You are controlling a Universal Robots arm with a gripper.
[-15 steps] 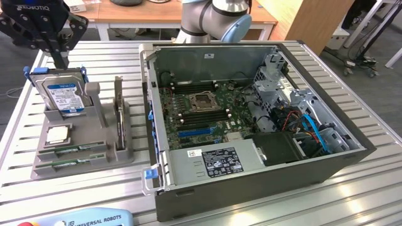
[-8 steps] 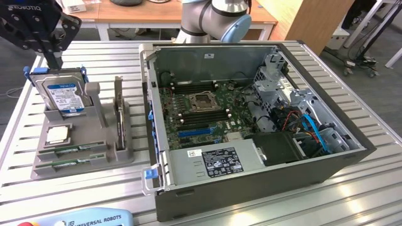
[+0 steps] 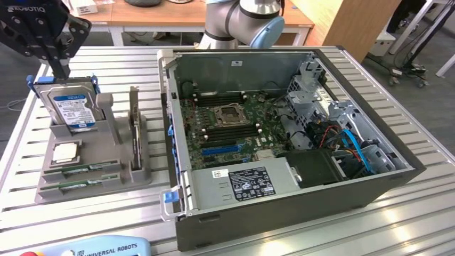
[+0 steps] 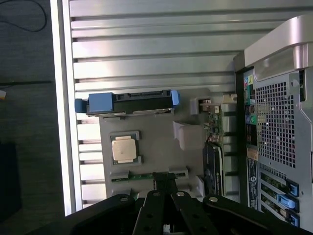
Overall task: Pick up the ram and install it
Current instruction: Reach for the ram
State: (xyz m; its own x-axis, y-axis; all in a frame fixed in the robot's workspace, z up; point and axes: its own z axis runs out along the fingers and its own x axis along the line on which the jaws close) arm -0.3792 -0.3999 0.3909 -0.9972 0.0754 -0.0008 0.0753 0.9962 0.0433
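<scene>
Two green ram sticks lie side by side in the front slots of the grey holder (image 3: 99,184): one ram (image 3: 84,169) and a second ram (image 3: 80,184) closer to the table's front edge. In the wrist view the ram (image 4: 142,176) shows as a thin green strip between grey clips. My black gripper (image 3: 63,72) hangs at the exterior view's far left, above the holder's back end near the hard drive. Its fingers are shut with nothing between them. Seen from the wrist, the gripper (image 4: 165,182) points at the ram strip. The motherboard (image 3: 220,125) lies exposed inside the open computer case (image 3: 284,205).
The holder also carries an upright blue-labelled hard drive (image 3: 71,106), a square silver processor (image 3: 65,153) and an upright card (image 3: 135,128). The case fills the slatted table's middle. A pendant (image 3: 99,248) lies at the front edge. The arm's base (image 3: 245,21) stands behind the case.
</scene>
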